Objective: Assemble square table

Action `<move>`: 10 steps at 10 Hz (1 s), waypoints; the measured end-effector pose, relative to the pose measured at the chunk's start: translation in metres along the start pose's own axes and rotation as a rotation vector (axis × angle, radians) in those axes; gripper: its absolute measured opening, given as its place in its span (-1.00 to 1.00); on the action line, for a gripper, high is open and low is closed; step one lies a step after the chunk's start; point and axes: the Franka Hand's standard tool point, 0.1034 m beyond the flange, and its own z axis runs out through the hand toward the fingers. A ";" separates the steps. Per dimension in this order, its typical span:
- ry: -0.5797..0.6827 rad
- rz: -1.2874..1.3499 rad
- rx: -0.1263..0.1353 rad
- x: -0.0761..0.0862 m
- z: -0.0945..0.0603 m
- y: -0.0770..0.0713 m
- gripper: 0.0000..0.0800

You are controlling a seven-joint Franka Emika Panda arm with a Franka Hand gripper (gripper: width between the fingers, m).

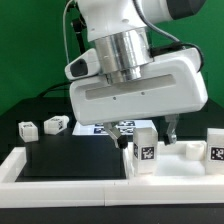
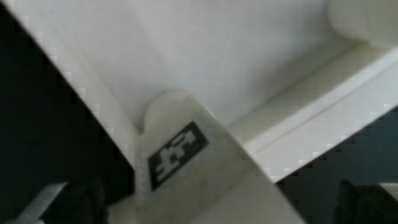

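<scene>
The white square table top lies at the exterior view's lower right. One tagged white leg stands upright at its corner, and a second leg stands farther right. My gripper hangs just above the first leg. In the wrist view that leg rises from inside the top's raised rim. It sits between my spread fingers with dark gaps on both sides, so the gripper is open and holds nothing. Two loose legs lie on the black surface.
The marker board lies behind the gripper, mostly hidden by the arm. White bars edge the black surface at the front and at the exterior view's left. A green backdrop stands behind.
</scene>
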 end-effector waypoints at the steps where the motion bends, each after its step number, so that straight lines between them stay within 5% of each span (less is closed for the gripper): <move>1: 0.003 -0.121 -0.005 0.000 0.000 -0.001 0.62; 4: 0.023 -0.103 -0.007 0.001 0.001 0.002 0.34; 6: 0.024 0.012 -0.012 0.001 0.002 0.009 -0.25; 10: 0.040 0.345 -0.003 0.001 0.002 0.012 -0.25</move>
